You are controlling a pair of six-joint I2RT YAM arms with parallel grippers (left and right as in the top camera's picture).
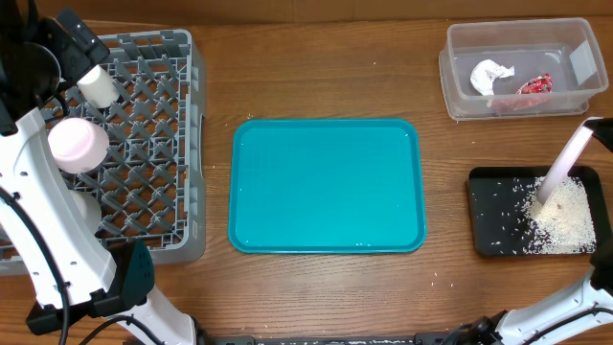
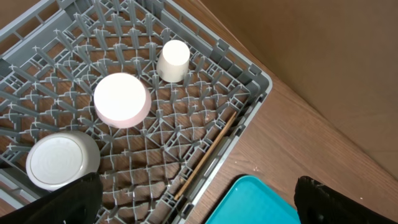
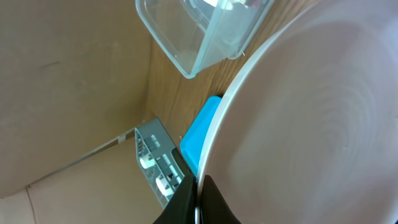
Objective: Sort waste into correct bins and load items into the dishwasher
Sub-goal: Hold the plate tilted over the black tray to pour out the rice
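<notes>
If the plate [image 1: 565, 165] clamped in my right pincer [image 3: 198, 199] slips, crumbs [image 1: 567, 222] could miss the black tray [image 1: 487, 192]; left pincer [image 2: 199, 206] wide.

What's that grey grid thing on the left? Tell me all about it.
A square grey plastic dish rack with a lattice floor and low walls, sitting flat on the wooden table, left of the teal tray. Inside are a small white cup and two round bowls, one white and one pink; a thin wooden stick lies along one wall.
</notes>
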